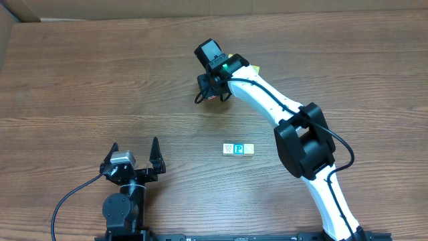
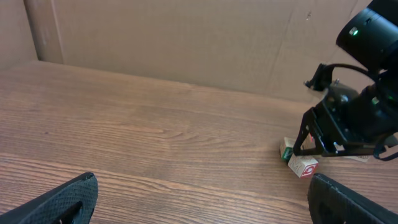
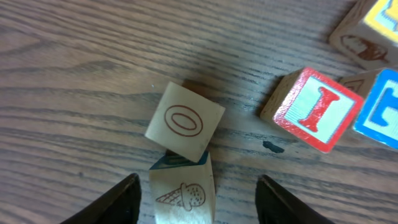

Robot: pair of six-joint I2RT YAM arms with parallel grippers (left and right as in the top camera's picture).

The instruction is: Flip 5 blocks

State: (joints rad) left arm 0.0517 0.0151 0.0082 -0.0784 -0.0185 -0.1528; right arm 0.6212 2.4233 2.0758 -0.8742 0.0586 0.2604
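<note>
Wood-grain table [image 1: 100, 80], dark brown; cube with a red "I" [image 3: 314, 109] in a red border resting on it, a small dark mark [image 3: 272, 147] just beside; plain cardboard wall [image 2: 186, 43] along the far edge

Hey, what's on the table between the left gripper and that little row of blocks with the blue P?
Nothing: in the overhead view, only bare table lies between the left gripper and the row of blocks.

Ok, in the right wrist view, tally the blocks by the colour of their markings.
Brown-marked blocks: 2 (O block, ice cream block)
Red I block: 1
Blue-lettered block: 1
Yellow-faced block: 1
Total: 5
</note>
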